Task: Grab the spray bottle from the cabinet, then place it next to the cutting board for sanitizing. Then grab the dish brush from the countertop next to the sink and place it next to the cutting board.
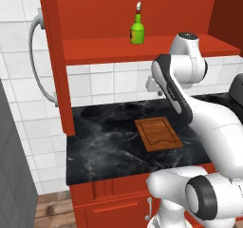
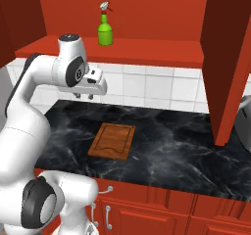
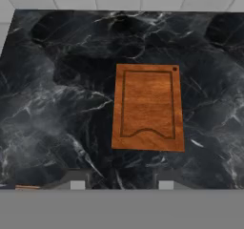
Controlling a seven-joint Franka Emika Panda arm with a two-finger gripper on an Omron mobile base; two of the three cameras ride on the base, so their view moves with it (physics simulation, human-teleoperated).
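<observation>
Your spray bottle (image 1: 137,29) stands upright on the red inner shelf (image 2: 147,50) of the open wall cabinet (image 1: 53,56), green with its white-and-red trigger head on top, well above the black marble tabletop (image 1: 104,146) and untouched. Below it the cutting board (image 3: 148,108) lies flat on the tabletop, bare slab all round it, and from the hand camera you look straight down on its grooved face. Your jaws (image 3: 118,184) hang above the slab on the near side of the board, pointing downward, with the two fingertips (image 3: 77,184) set well apart and nothing between them. In the right base view the hand (image 2: 93,82) sits under the shelf's front edge, in front of the white wall tiles (image 2: 147,87); the arm rises from the base, bends at a high elbow and folds the wrist down. The cabinet door (image 2: 230,58) stands open at the right, and the long curved grey handle (image 1: 40,61) shows on the left door.
</observation>
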